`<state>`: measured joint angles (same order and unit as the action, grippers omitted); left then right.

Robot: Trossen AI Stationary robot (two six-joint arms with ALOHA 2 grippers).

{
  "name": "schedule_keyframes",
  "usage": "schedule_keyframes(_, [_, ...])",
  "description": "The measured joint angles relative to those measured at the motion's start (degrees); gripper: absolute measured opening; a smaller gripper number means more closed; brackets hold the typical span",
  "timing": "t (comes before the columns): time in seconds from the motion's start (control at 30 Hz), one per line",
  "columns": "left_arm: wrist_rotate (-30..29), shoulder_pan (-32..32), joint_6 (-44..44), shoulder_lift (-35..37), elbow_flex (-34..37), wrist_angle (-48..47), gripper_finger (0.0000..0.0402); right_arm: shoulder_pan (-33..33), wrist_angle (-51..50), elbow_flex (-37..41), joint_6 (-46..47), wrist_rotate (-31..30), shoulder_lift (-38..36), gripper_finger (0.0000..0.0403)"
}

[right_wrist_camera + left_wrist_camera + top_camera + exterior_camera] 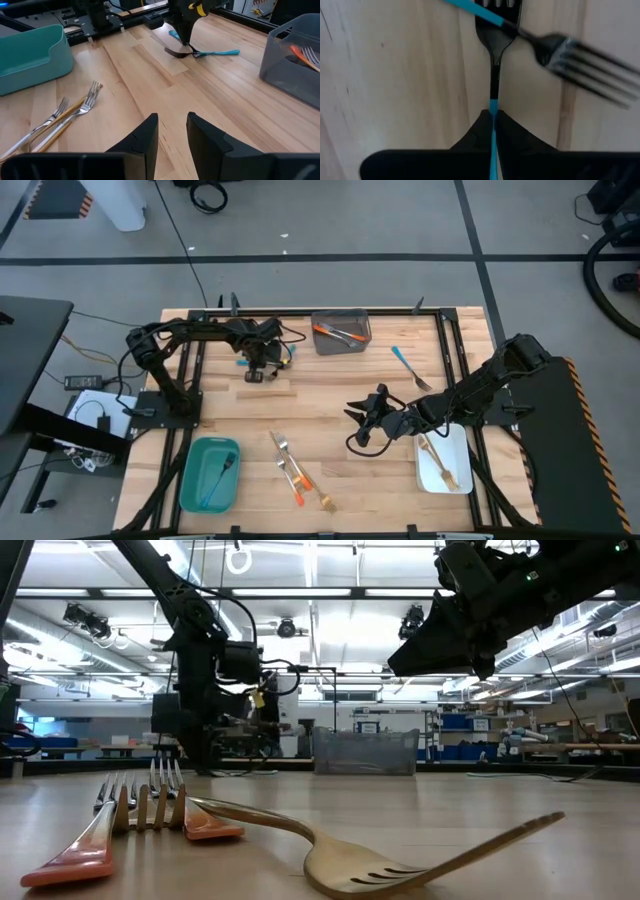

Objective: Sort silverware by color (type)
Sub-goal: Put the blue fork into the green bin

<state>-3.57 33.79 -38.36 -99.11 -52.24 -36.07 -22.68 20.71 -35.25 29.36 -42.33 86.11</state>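
Jaws of the left gripper (493, 117) are pressed together on the blue handle of a fork (493, 75), pinching it between the two fingertips (475, 131). Its dark head reaches out straight ahead of the jaws, flat on the bench (330, 395). A second blue-handled fork (560, 47) lies across it just beyond the jaws, over the head of the pinched one, tines pointing off to one side.

From above, this left gripper (256, 366) sits at the far left part of the bench, and the grey bin (341, 332) holding orange-handled pieces (338, 333) stands near it, further along the far edge. Another blue fork (410, 368) lies alone beyond that bin.

Well apart, the right gripper (172, 131) hovers over the middle of the bench, jaws partly spread and holding nothing. To one side of it lie forks, orange-handled and gold (298, 472), near the front edge. The teal bin (209, 473) holds a blue piece (221, 472), and the white bin (443, 461) behind the right jaws holds gold pieces (437, 455).
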Motion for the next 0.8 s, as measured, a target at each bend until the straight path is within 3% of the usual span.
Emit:
schedule_keyframes(0.33, [-7.9,-0.1,0.1,-0.4,-3.2,-9.8,0.0014,0.0,0.2,0.0,0.0,0.1,0.0,0.0109])
schedule_keyframes(0.8, [-12.7,-0.3,0.6,-0.3,-3.3,-17.1,0.0014,-0.1,0.2,0.0,0.0,0.3,0.0,0.0109])
